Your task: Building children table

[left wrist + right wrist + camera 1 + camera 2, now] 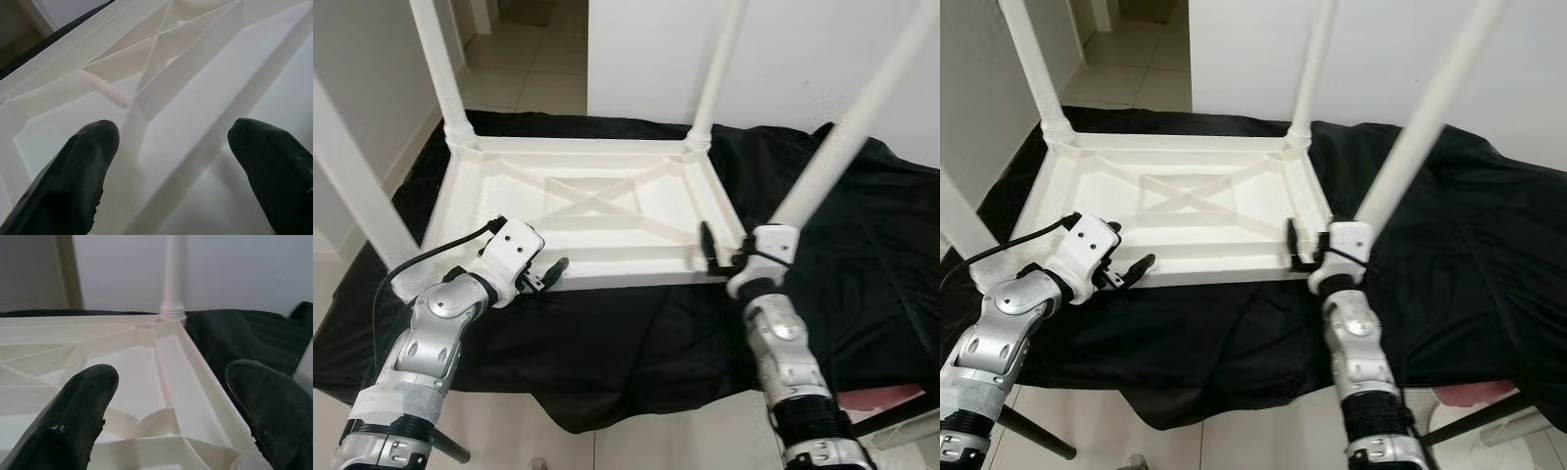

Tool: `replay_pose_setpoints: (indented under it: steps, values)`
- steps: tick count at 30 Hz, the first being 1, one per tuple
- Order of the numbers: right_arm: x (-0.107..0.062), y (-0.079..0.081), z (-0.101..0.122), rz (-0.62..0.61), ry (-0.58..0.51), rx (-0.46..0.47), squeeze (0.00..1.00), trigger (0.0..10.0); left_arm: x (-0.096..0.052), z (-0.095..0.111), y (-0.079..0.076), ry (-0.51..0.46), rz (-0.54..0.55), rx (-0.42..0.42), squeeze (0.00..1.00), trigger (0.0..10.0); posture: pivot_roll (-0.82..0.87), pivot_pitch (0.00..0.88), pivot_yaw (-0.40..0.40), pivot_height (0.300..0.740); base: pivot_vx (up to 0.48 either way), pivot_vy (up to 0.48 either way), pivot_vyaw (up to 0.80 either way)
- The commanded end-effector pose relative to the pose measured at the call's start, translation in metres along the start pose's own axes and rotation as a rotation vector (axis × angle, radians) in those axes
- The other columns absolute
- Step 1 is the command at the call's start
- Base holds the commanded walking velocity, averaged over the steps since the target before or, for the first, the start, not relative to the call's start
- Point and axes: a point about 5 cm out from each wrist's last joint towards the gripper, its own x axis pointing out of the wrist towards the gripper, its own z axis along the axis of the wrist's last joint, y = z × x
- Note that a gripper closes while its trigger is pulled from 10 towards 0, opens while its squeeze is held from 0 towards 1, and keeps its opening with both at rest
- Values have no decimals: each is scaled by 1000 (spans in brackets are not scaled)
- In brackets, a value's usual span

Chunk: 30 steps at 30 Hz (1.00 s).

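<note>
Four white plastic legs (440, 69) already standing in upturned white plastic tabletop (592, 211); flipping upright seemingly left. Left pincer (551, 271) and right pincer (708, 247) open, empty, at near edge.

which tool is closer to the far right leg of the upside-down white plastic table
Right. The right tool sits at the table's near right corner, same side as that leg; the left tool is at the near left edge.

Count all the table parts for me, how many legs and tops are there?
White table legs: 4
White upside-down tabletop: 1
Total: 5
</note>
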Motion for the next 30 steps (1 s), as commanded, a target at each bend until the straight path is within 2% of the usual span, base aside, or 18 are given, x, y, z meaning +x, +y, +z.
replay_pose_setpoints:
  steps: [1, 3, 5, 6, 8, 11, 12, 14, 17, 18, 22, 26, 30]
  values:
    - [-1, -23, -4, -93, 19, -17, 0, 10000, 1, 0, -6, -1, -37, 16, 0, 10000, 48, 72, -34, 740, 0, 0, 0]
    - [1, -26, -3, -101, 14, -18, 0, 10000, 1, 2, -7, -17, -43, -1, 0, 10000, 48, 73, -31, 740, 0, 0, 0]
    - [3, -21, 0, -81, -1, -5, 0, 10000, 0, 10, -8, -81, -63, -72, 0, 10000, 49, 73, -30, 740, 0, 0, 0]
    - [3, -21, 0, -81, -1, -5, 0, 10000, 0, 10, -8, -81, -63, -72, 0, 10000, 49, 73, -30, 740, 0, 0, 0]
    - [4, -8, 1, -40, -20, 12, 0, 10000, -1, 18, -11, -133, -97, -116, 0, 10000, 55, 75, -28, 740, 0, 0, 0]
    - [4, -1, 1, -15, -28, 19, 0, 10000, -2, 21, -14, -150, -118, -129, 0, 10000, 58, 74, -28, 740, 0, 0, 0]
    - [3, 8, 0, 18, -33, 32, 0, 10000, -3, 24, -19, -169, -150, -143, 0, 10000, 58, 74, -28, 740, 0, 0, 0]
    - [3, 8, 0, 18, -33, 32, 0, 10000, -3, 24, -19, -169, -150, -143, 0, 10000, 58, 74, -28, 740, 0, 0, 0]
    - [2, 29, -1, 83, -44, 70, 0, 10000, -8, 28, -36, -190, -251, -168, 0, 10000, 70, 74, -34, 740, 0, 0, 0]
    - [2, 29, -1, 83, -44, 70, 0, 10000, -8, 28, -36, -190, -251, -168, 0, 10000, 70, 74, -34, 740, 0, 0, 0]
    - [4, 38, 0, 109, -47, 83, 0, 10000, -14, 27, -53, -179, -337, -181, 0, 10000, 77, 73, -42, 740, 0, 0, 0]
    - [6, 39, 0, 120, -47, 86, 0, 10000, -18, 20, -62, -133, -381, -178, 0, 10000, 82, 74, -54, 740, 0, 0, 0]
    - [8, 41, 1, 129, -48, 88, 0, 10000, -18, 13, -65, -94, -375, -152, 0, 10000, 85, 74, -61, 740, 0, 0, 0]
